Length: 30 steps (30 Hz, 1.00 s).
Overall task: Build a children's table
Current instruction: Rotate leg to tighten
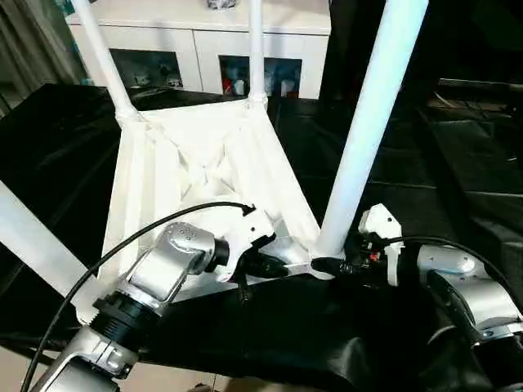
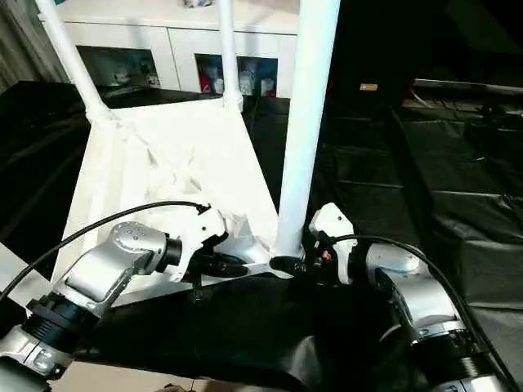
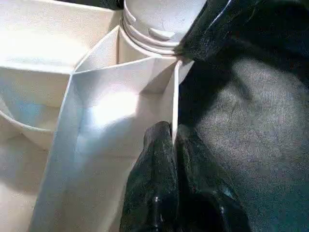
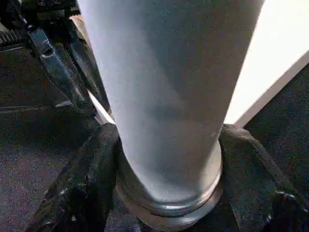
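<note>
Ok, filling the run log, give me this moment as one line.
left tool: shut on tabletop rim | right tool: shut on leg base at near corner socket | far legs: seated

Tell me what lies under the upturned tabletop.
The tabletop rests ribbed side up on a black cloth that spreads out past its edges. Whatever lies beneath the cloth, and the tabletop's top face, are covered and cannot be seen.

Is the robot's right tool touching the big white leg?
Touching. In the right wrist view, the right tool has one black finger pressed on each side of the leg, near its base.
</note>
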Tool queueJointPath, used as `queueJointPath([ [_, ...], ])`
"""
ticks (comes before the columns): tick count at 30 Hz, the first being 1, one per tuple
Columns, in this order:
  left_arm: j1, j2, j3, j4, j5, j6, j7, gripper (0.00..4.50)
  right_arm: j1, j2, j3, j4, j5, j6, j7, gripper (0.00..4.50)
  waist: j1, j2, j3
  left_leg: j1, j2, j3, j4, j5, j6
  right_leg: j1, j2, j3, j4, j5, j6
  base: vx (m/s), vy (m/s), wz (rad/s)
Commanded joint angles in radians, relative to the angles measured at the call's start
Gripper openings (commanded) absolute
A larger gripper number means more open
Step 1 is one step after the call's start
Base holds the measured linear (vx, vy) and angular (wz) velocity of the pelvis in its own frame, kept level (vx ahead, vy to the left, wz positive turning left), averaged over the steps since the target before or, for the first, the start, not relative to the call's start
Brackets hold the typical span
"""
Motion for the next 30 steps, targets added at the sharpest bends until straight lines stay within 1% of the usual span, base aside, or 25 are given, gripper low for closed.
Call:
queueJointPath([
  [1,-0.002,-0.006,-0.005,-0.051,-0.039,0.006,-0.031,0.00,0.000,0.000,0.002,-0.007,0.002,0.006,0.013,2.68,-0.003,-0.015,-0.064,0.016,0.020,0.000,-0.064,-0.133,0.080,0.058,-0.035,0.030,-0.046,-0.132,-0.243,0.000,0.000,0.00],
  [4,0.003,-0.002,-0.012,-0.039,-0.027,-0.006,-0.028,0.00,0.006,0.007,0.005,-0.002,0.001,-0.003,0.004,2.66,-0.002,-0.015,-0.065,0.017,0.019,0.001,-0.063,-0.125,0.083,0.059,-0.035,0.030,-0.045,-0.122,-0.246,0.000,0.000,0.00],
  [7,0.008,-0.008,-0.015,-0.011,-0.009,-0.029,-0.008,0.00,0.011,0.040,-0.004,0.028,-0.015,-0.018,-0.055,2.65,-0.004,-0.015,-0.062,0.015,0.019,0.001,-0.064,-0.133,0.084,0.057,-0.035,0.030,-0.047,-0.133,-0.243,0.000,0.000,0.00],
  [8,0.008,-0.008,-0.015,-0.011,-0.009,-0.029,-0.008,0.00,0.011,0.040,-0.004,0.028,-0.015,-0.018,-0.055,2.65,-0.006,-0.014,-0.060,0.015,0.019,0.000,-0.065,-0.144,0.079,0.056,-0.035,0.030,-0.049,-0.148,-0.240,0.000,0.000,0.00],
  [9,0.006,-0.035,-0.003,0.025,0.001,-0.043,0.037,0.00,0.001,0.094,-0.023,0.091,-0.055,-0.047,-0.178,2.65,-0.008,-0.015,-0.059,0.016,0.019,0.000,-0.067,-0.158,0.072,0.055,-0.035,0.030,-0.051,-0.173,-0.234,0.000,0.000,0.00],
  [10,0.005,-0.041,0.000,0.032,0.002,-0.045,0.046,0.00,0.000,0.104,-0.026,0.101,-0.061,-0.051,-0.199,2.65,-0.010,-0.015,-0.056,0.015,0.018,0.001,-0.067,-0.167,0.066,0.052,-0.035,0.030,-0.054,-0.192,-0.230,0.000,0.000,0.00],
  [11,-0.004,-0.071,0.014,0.075,0.013,-0.059,0.096,0.00,-0.004,0.161,-0.048,0.136,-0.073,-0.057,-0.305,2.64,-0.018,-0.014,-0.049,0.016,0.015,0.001,-0.073,-0.225,0.034,0.048,-0.036,0.029,-0.067,-0.291,-0.206,0.000,0.000,0.00],
  [12,-0.008,-0.080,0.016,0.089,0.017,-0.064,0.110,0.00,-0.005,0.180,-0.055,0.145,-0.075,-0.058,-0.338,2.64,-0.023,-0.015,-0.049,0.016,0.013,-0.002,-0.076,-0.248,0.021,0.050,-0.036,0.026,-0.069,-0.329,-0.193,0.000,0.000,0.00],
  [13,-0.016,-0.097,0.023,0.116,0.025,-0.074,0.140,0.00,-0.006,0.209,-0.065,0.156,-0.078,-0.057,-0.389,2.64,-0.026,-0.017,-0.049,0.015,0.013,-0.005,-0.079,-0.265,0.010,0.053,-0.037,0.024,-0.071,-0.360,-0.177,0.000,0.000,0.00],
  [14,-0.018,-0.102,0.025,0.123,0.026,-0.076,0.147,0.00,-0.007,0.216,-0.067,0.159,-0.079,-0.057,-0.400,2.64,-0.034,-0.017,-0.046,0.019,0.013,-0.007,-0.082,-0.301,-0.001,0.047,-0.035,0.024,-0.077,-0.401,-0.157,0.000,0.000,0.00],
  [15,-0.034,-0.131,0.036,0.168,0.035,-0.091,0.195,0.00,-0.011,0.257,-0.077,0.173,-0.087,-0.059,-0.471,2.64,-0.037,-0.017,-0.043,0.022,0.012,-0.009,-0.084,-0.342,-0.007,0.046,-0.035,0.023,-0.083,-0.449,-0.139,0.000,0.000,0.00],
  [16,-0.046,-0.151,0.042,0.199,0.042,-0.102,0.227,0.00,-0.016,0.284,-0.083,0.185,-0.098,-0.061,-0.527,2.64,-0.039,-0.017,-0.040,0.026,0.011,-0.007,-0.083,-0.363,-0.009,0.040,-0.034,0.022,-0.090,-0.481,-0.130,0.000,0.000,0.00],
  [17,-0.061,-0.171,0.049,0.232,0.050,-0.113,0.262,0.00,-0.023,0.310,-0.090,0.198,-0.108,-0.061,-0.583,2.64,-0.042,-0.016,-0.041,0.031,0.008,-0.010,-0.083,-0.385,-0.018,0.036,-0.036,0.021,-0.096,-0.525,-0.114,0.000,0.000,0.00],
  [18,-0.088,-0.204,0.056,0.290,0.064,-0.131,0.322,0.00,-0.035,0.354,-0.102,0.221,-0.123,-0.063,-0.676,2.64,-0.044,-0.019,-0.043,0.031,0.007,-0.013,-0.083,-0.387,-0.023,0.038,-0.037,0.019,-0.097,-0.541,-0.100,0.000,0.000,0.00],
  [19,-0.103,-0.222,0.061,0.319,0.070,-0.142,0.355,0.00,-0.040,0.375,-0.104,0.231,-0.133,-0.063,-0.718,2.64,-0.047,-0.019,-0.042,0.029,0.005,-0.013,-0.084,-0.384,-0.023,0.037,-0.036,0.018,-0.099,-0.544,-0.094,0.000,0.000,0.00],
  [20,-0.128,-0.250,0.068,0.367,0.080,-0.161,0.409,0.00,-0.049,0.406,-0.107,0.249,-0.149,-0.064,-0.785,2.64,-0.047,-0.016,-0.043,0.031,0.006,-0.013,-0.085,-0.382,-0.024,0.035,-0.036,0.017,-0.104,-0.548,-0.086,0.000,0.000,0.00],
  [21,-0.149,-0.272,0.068,0.406,0.090,-0.175,0.450,0.00,-0.057,0.424,-0.095,0.262,-0.170,-0.066,-0.823,2.64,-0.048,-0.019,-0.043,0.037,0.005,-0.013,-0.084,-0.395,-0.024,0.031,-0.035,0.015,-0.108,-0.561,-0.082,0.000,0.000,0.00],
  [23,-0.170,-0.296,0.073,0.451,0.105,-0.195,0.488,0.00,-0.067,0.445,-0.083,0.284,-0.196,-0.077,-0.855,2.64,-0.043,-0.019,-0.042,0.042,0.003,-0.012,-0.082,-0.409,-0.017,0.025,-0.034,0.016,-0.113,-0.579,-0.074,0.000,0.000,0.00],
  [24,-0.188,-0.315,0.076,0.489,0.117,-0.214,0.513,0.00,-0.076,0.460,-0.069,0.301,-0.213,-0.087,-0.862,2.64,-0.043,-0.019,-0.043,0.039,0.002,-0.013,-0.083,-0.411,-0.011,0.028,-0.035,0.015,-0.115,-0.587,-0.066,0.000,0.000,0.00],
  [26,-0.204,-0.329,0.073,0.523,0.127,-0.238,0.514,0.00,-0.085,0.462,-0.059,0.312,-0.221,-0.109,-0.853,2.64,-0.039,-0.018,-0.043,0.035,0.002,-0.017,-0.086,-0.417,-0.004,0.031,-0.036,0.014,-0.116,-0.590,-0.055,0.000,0.000,0.00],
  [28,-0.205,-0.329,0.071,0.526,0.129,-0.242,0.509,0.00,-0.084,0.460,-0.063,0.313,-0.220,-0.116,-0.858,2.64,-0.038,-0.020,-0.044,0.034,0.001,-0.017,-0.087,-0.416,-0.001,0.031,-0.037,0.015,-0.115,-0.589,-0.052,0.000,0.000,0.00],
  [29,-0.209,-0.330,0.064,0.539,0.135,-0.263,0.494,0.00,-0.081,0.467,-0.085,0.308,-0.205,-0.138,-0.865,2.64,-0.036,-0.019,-0.045,0.034,0.000,-0.017,-0.087,-0.412,0.005,0.030,-0.038,0.015,-0.116,-0.592,-0.052,0.000,0.000,0.00],
  [30,-0.208,-0.329,0.059,0.540,0.138,-0.271,0.486,0.00,-0.077,0.470,-0.097,0.302,-0.194,-0.150,-0.862,3.20,-0.036,-0.019,-0.045,0.035,0.001,-0.017,-0.087,-0.415,0.008,0.028,-0.039,0.016,-0.118,-0.596,-0.051,0.000,0.000,0.00],
])
